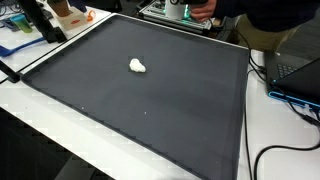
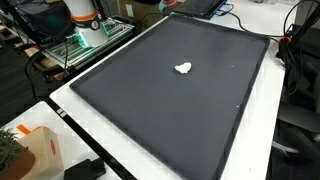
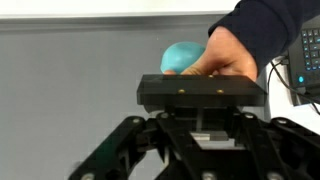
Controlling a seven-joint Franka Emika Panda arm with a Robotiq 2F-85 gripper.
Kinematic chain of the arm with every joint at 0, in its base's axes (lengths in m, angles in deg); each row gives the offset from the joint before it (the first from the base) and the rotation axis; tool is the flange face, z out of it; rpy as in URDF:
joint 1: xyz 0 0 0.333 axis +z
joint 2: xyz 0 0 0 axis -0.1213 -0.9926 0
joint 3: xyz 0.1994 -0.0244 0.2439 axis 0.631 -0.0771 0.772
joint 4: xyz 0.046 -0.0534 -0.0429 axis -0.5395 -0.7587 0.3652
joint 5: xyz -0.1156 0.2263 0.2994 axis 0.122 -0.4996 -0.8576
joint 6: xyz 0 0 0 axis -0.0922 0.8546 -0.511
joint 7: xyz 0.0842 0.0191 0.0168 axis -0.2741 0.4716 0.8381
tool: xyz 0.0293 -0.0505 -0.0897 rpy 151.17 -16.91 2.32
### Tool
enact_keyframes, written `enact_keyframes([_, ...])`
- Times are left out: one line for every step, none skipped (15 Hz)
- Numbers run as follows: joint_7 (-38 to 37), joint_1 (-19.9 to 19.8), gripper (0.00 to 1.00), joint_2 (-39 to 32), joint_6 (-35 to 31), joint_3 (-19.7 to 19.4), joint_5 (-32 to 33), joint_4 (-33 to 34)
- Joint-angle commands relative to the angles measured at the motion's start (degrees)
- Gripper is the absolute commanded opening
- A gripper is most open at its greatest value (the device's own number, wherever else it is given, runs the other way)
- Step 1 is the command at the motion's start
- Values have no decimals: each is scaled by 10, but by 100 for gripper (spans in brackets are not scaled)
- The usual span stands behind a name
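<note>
A white counter [image 1: 40,130] carried a large dark mat [image 1: 150,115] that covered most of it in both exterior views. In the wrist view a person's hand [image 3: 232,55], in a dark blue sleeve, reached in from the right, just beyond the fingers [image 3: 185,94], which stood partly open with nothing seen between them. The hand cupped a teal ball [image 3: 180,55], its left side bare. The ball looked smooth, light and probably soft, likely to slip or squash; a hold across its widest part seemed safest. A small white lump [image 1: 137,66] lay near the mat's middle.
</note>
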Motion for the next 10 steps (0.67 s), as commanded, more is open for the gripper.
enact_keyframes([-1, -4, 22, 3, 10, 0, -7, -1])
enact_keyframes([-1, -4, 22, 4, 9, 0, -8, -1])
enact_keyframes([3, -4, 22, 6, 8, -1, -12, -3])
enact_keyframes([6, -5, 22, 7, 7, -2, -16, -4])
enact_keyframes([13, -6, 22, 7, 12, -4, -19, -3])
enact_keyframes([2, -4, 47, 0, 1, 1, -1, 1])
enact_keyframes([3, -4, 47, 0, 1, 1, -2, 1])
enact_keyframes([3, -4, 47, 0, 1, 1, -3, 1])
enact_keyframes([3, -4, 47, 0, 1, 1, -3, 1])
enact_keyframes([3, -4, 47, 0, 1, 1, -3, 1])
